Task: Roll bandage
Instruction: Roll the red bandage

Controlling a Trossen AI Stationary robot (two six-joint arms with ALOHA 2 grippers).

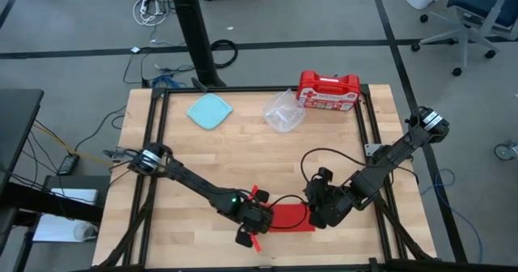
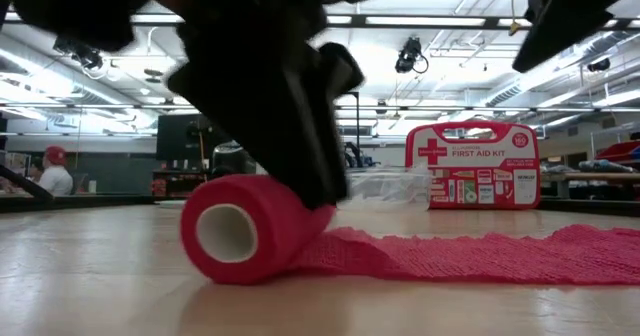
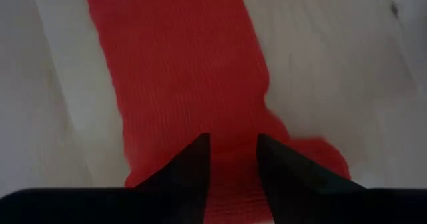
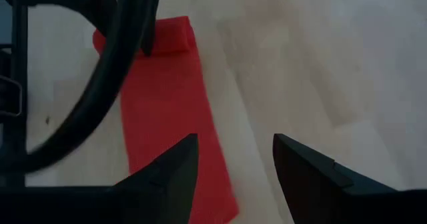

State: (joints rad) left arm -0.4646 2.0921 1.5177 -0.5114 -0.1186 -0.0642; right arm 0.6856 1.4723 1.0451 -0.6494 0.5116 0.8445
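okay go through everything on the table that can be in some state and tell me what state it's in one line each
bandage: partly rolled, the rolled end lying on its side, a flat tail still stretched out on the table.
left gripper: fingers apart, down over the bandage at the roll.
right gripper: open, holding nothing, over the tail's far end.
first-aid case: closed, standing at the table's far edge.
clear plastic bag: crumpled, looks empty.
light blue cloth: lying flat.
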